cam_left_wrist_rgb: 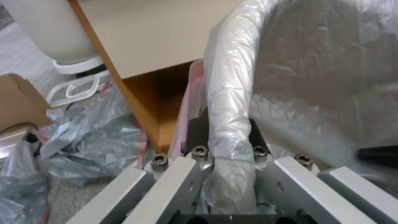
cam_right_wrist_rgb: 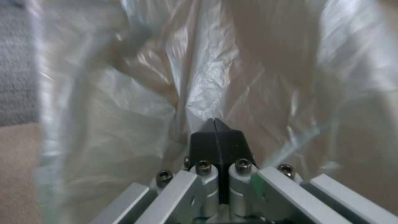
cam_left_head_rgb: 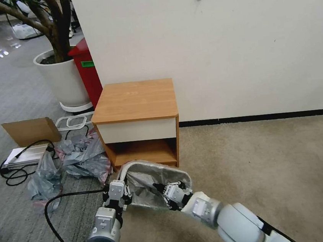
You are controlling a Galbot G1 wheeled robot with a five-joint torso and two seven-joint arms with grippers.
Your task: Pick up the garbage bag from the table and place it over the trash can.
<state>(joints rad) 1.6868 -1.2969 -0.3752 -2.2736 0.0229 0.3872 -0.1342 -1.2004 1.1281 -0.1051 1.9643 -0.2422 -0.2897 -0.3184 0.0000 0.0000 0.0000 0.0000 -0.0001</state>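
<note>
- Left gripper [cam_left_head_rgb: 120, 201], lower centre-left of the head view, sat at the near-left rim of the trash can [cam_left_head_rgb: 124, 172]. In the left wrist view its jaws were closed, one on each side of the bag-wrapped rim [cam_left_wrist_rgb: 229, 102], clamping it.
- Right gripper [cam_left_head_rgb: 169, 200], lower centre of the head view, was over the inside of the can. In the right wrist view its black fingertips [cam_right_wrist_rgb: 215, 140] were pressed fully together, with film bunched right at the tips; looked nipped on the bag.
- Garbage bag [cam_left_head_rgb: 152, 179] was draped over and into the can, lining it; a pink band [cam_left_wrist_rgb: 186, 102] showed outside the rim.
- Worktop [cam_left_head_rgb: 134, 100], mid-frame, was bare; the can stood on the carpet just in front of it.
- Handling judgement: the film was thin, very light, limp and slippery, easy to tear or slide off. Best taken at the banded rim hem, pulled gently outward.
- Heap of spare bags [cam_left_head_rgb: 84, 156] lay left of the worktop, untouched.
</note>
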